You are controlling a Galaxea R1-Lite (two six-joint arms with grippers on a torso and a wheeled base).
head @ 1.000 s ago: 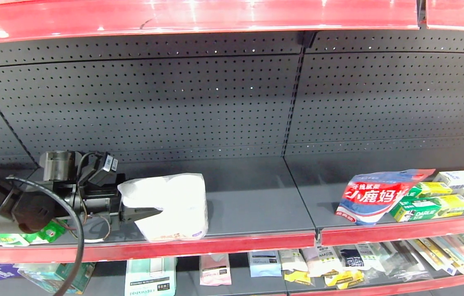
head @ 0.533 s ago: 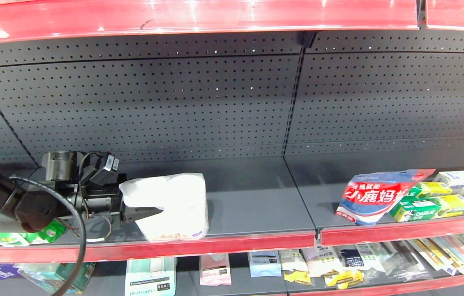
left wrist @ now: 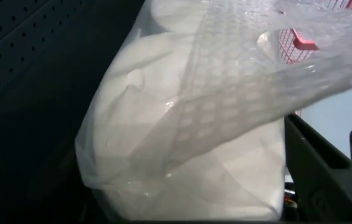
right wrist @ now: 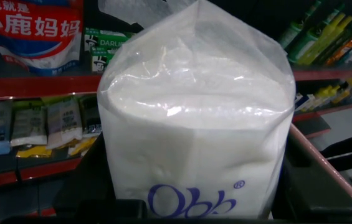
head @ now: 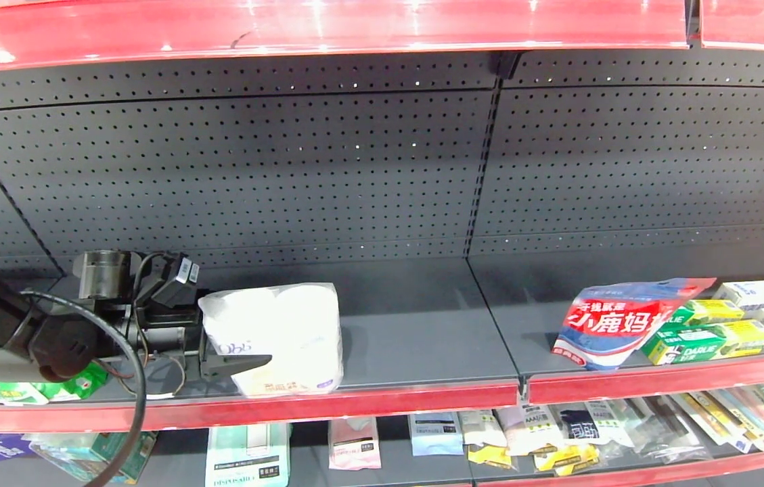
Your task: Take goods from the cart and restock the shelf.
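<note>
One toilet-roll pack [head: 280,338] is sitting on the shelf [head: 388,396] between my left gripper's [head: 239,331] spread jaws, while my right gripper [right wrist: 188,214] is clamping a second pack [right wrist: 194,124], which I judge is awaiting shelving.

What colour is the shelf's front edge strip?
Red edge strip; the head view shows it best.
</note>
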